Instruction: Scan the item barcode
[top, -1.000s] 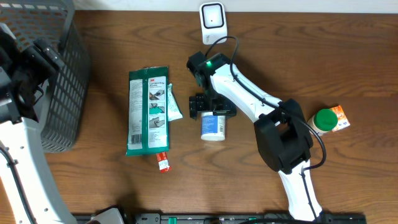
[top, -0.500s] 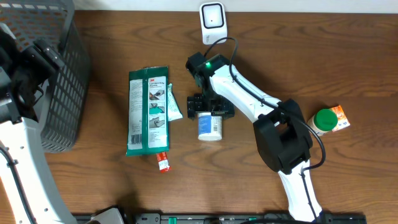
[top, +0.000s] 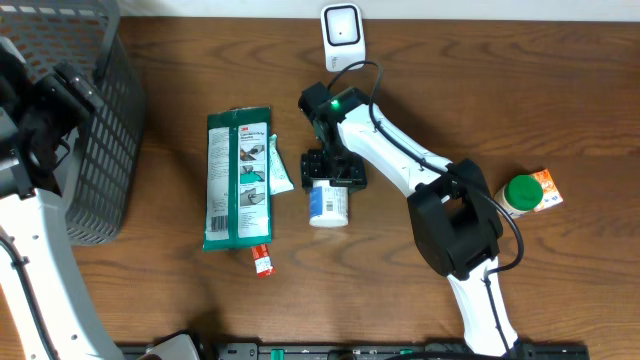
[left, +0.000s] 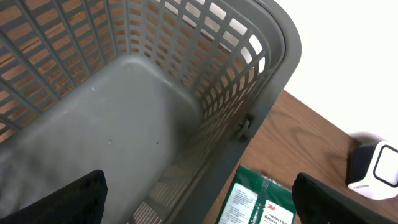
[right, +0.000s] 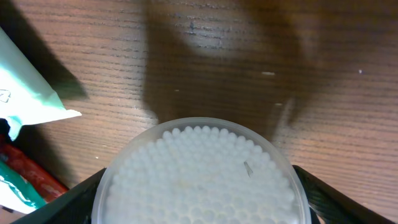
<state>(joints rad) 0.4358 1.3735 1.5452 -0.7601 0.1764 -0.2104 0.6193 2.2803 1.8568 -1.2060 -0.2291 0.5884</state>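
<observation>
White swab tub (right: 199, 171) runs off frame; right gripper (top: 332, 186) contact unclear.

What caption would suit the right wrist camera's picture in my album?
Close-up: a round tub of cotton swabs on the wooden table, between the fingers of the right gripper.
</observation>
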